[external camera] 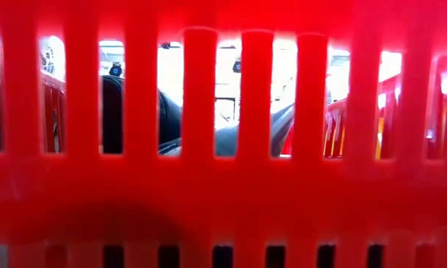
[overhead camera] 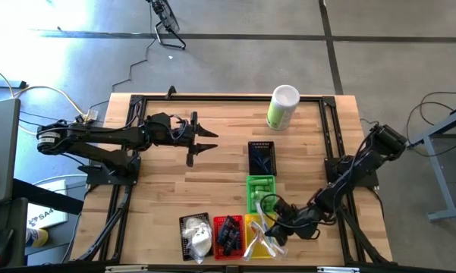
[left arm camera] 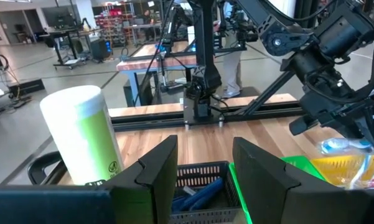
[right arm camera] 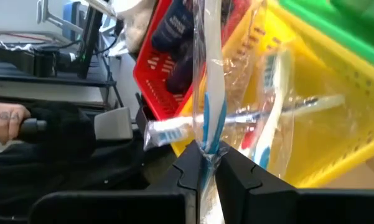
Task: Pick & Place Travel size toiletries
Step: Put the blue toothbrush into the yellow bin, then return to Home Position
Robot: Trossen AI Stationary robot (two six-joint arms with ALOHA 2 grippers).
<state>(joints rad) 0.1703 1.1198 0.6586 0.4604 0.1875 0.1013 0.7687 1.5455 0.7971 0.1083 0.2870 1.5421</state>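
While the left arm waits, the right one works at the near edge.
Left claw [overhead camera: 206, 145]: hovers over bare wood at the table's left-middle, fingers [left arm camera: 155, 171] part-way apart, nothing between them.
Black basket [overhead camera: 195, 236]: near edge, holds white pouches [overhead camera: 198, 240].
Red basket [overhead camera: 228, 236]: just beside it, dark tubes [overhead camera: 229, 233] inside; it blocks the low view.
Yellow basket [overhead camera: 256, 235]: next along, wrapped sticks lying in it.
Other black basket [overhead camera: 261, 157] and green basket [overhead camera: 261, 191]: in a line behind the yellow one.
Canister [overhead camera: 282, 107]: upright at the far edge.
Right claw [right arm camera: 205, 163]: over the yellow basket, pinched on a clear-wrapped toothbrush [right arm camera: 210, 93]; whether it touches the others is hard to tell.
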